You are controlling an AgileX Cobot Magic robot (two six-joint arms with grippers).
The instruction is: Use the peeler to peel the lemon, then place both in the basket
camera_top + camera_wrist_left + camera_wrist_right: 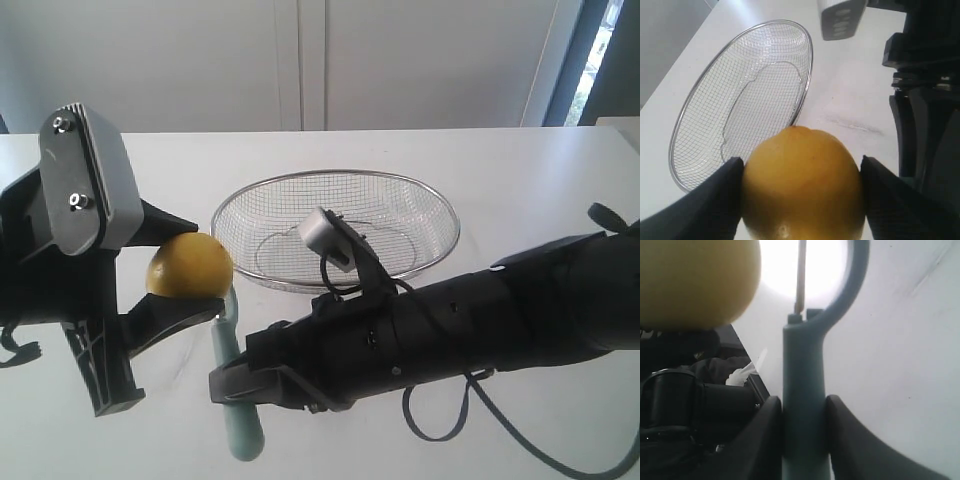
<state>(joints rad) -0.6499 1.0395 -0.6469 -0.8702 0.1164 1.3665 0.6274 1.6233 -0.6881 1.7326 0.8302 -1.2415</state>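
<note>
While the basket (336,172) sits behind, lemon (188,265) clamped in left pincer (800,167), peeler (229,330) clamped in right pincer (801,412).

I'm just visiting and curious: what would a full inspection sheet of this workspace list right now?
Surface: white table.
Job's things: lemon gripped in front of the basket, which has nothing in it; peeler head pointing at the lemon, contact unclear.
Clutter: nothing seen.
Grippers: left gripper shut on the lemon; right gripper shut on the peeler handle.
Cables: black cable looping under the right arm.
Surroundings: pale wall panels; window far right.
</note>
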